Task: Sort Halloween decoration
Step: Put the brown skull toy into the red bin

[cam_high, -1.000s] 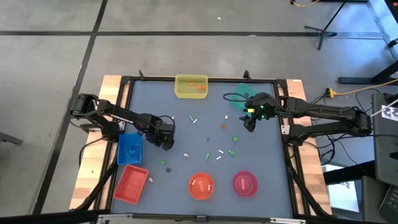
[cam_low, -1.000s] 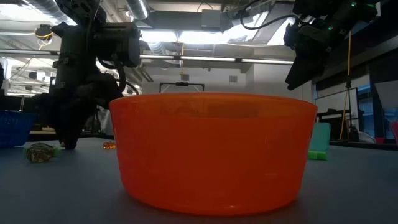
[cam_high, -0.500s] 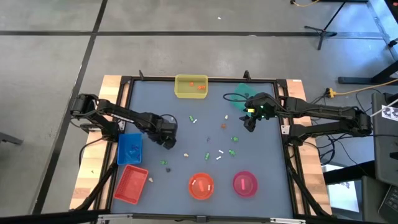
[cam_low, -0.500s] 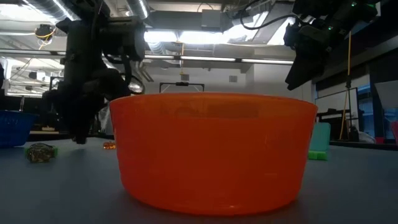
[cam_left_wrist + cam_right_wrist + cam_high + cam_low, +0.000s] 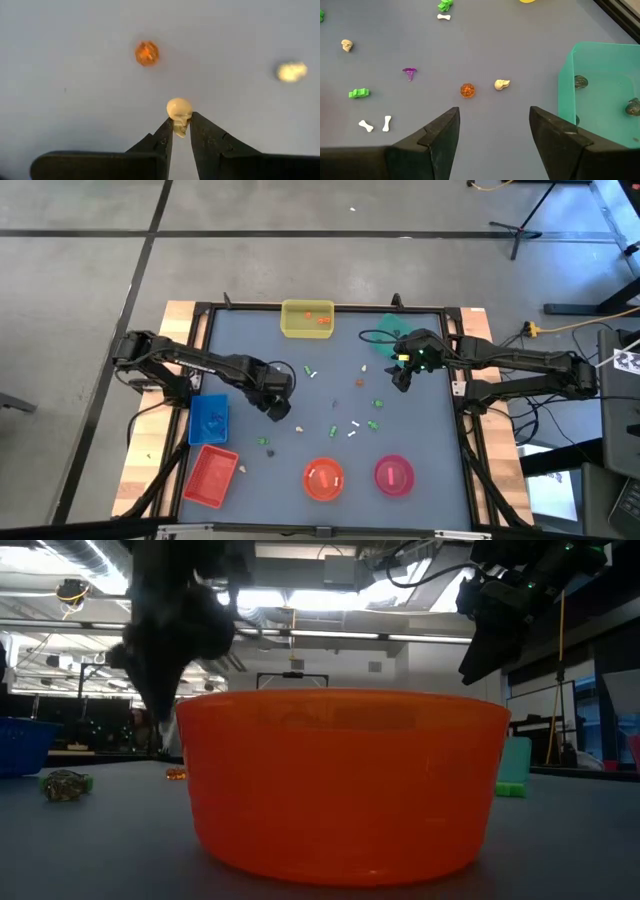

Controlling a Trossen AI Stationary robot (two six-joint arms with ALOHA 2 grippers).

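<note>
Grey tabletop [image 5: 330, 395] w/ scattered trinkets: left tool [image 5: 181, 131] clamped on beige skull [image 5: 179, 115] above it, right tool [image 5: 492, 132] spread wide nr green tray [image 5: 600, 92].

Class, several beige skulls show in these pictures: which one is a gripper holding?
The beige skull pinched in the left gripper, above the table; the others lie loose on it.

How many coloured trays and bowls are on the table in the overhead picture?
6: yellow tray at the far edge, teal tray far right, blue tray and red tray on the left, orange bowl and pink bowl at the near edge. None seem hidden.
</note>
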